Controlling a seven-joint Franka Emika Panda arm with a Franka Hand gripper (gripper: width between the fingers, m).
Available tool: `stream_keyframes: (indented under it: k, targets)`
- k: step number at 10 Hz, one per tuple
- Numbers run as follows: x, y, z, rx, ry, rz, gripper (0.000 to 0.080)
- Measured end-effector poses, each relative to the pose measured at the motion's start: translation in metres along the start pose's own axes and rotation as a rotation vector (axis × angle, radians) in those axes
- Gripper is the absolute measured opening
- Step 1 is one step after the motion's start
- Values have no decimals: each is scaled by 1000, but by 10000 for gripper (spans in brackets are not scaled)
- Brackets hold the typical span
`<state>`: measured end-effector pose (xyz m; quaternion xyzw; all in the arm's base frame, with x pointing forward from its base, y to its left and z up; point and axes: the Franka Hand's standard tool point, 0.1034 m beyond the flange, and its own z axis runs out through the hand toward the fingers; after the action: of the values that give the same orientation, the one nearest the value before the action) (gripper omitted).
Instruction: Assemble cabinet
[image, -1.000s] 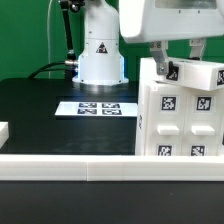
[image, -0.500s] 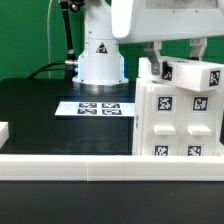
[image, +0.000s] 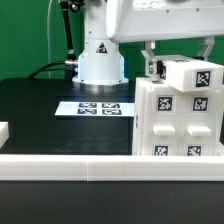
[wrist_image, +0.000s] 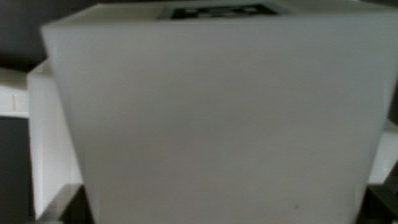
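The cabinet (image: 178, 125) is a big white box with black-and-white tags, standing on the black table at the exterior view's right. A smaller white tagged block (image: 192, 78) sits level on its top. My gripper (image: 187, 60) straddles this block from above, one finger (image: 153, 64) at its left side, and is shut on it. In the wrist view the white block (wrist_image: 214, 110) fills nearly the whole picture, with a tag at its far end. The dark fingertips (wrist_image: 64, 204) show only at its two sides, with the gripper (wrist_image: 222, 208) around it.
The marker board (image: 100, 107) lies flat on the table to the left of the cabinet. The arm's white base (image: 100, 60) stands behind it. A long white rail (image: 90, 168) runs along the front edge. A small white piece (image: 3, 130) shows at the far left.
My gripper has stayed in place over the block. The block has turned on the cabinet's top.
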<state>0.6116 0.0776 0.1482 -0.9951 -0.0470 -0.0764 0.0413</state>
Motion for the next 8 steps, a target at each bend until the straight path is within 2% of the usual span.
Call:
stream_keyframes:
  k: [3, 8]
  targets:
    - [-2, -7, 0, -2, 28, 311, 561]
    - [-1, -7, 0, 3, 37, 627, 563]
